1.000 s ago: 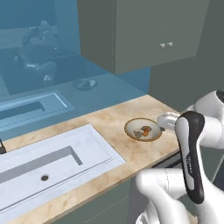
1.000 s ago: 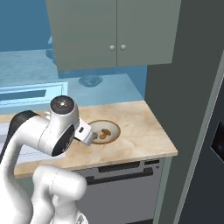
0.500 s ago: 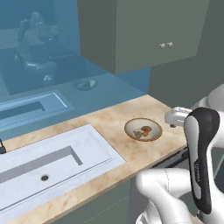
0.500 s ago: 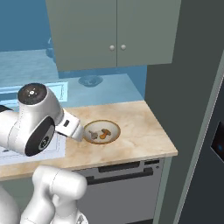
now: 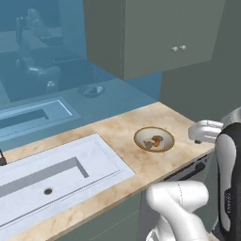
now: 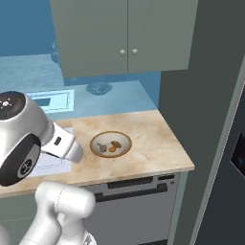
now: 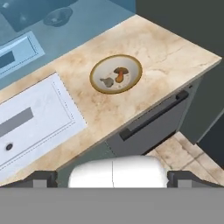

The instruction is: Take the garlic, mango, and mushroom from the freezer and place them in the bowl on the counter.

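Note:
The tan-rimmed bowl (image 5: 154, 140) (image 6: 111, 144) (image 7: 116, 74) sits on the beige counter (image 5: 117, 129) (image 6: 153, 139) (image 7: 170, 48). Inside it lie a brown-capped mushroom (image 7: 120, 72) (image 5: 157, 140) (image 6: 114, 146) and a pale garlic (image 7: 106, 82) (image 5: 148, 144) (image 6: 102, 148). The mango is out of view. High above the counter's front edge and back from the bowl, my gripper (image 7: 113, 178) is open with nothing between its fingertips (image 7: 43, 177). The dark freezer (image 6: 210, 115) rises to the right of the counter.
A white sink (image 5: 47, 164) (image 7: 26, 122) takes up the counter left of the bowl. Grey-green wall cupboards (image 5: 155, 33) (image 6: 124, 33) hang above. A dark dishwasher front with a bar handle (image 7: 151, 116) sits under the counter edge. A dim mirrored bowl (image 5: 92, 89) shows on the blue wall.
The arm has swung back from the bowl toward the counter's front edge. The bowl and what lies in it have not moved; the gripper has stayed open.

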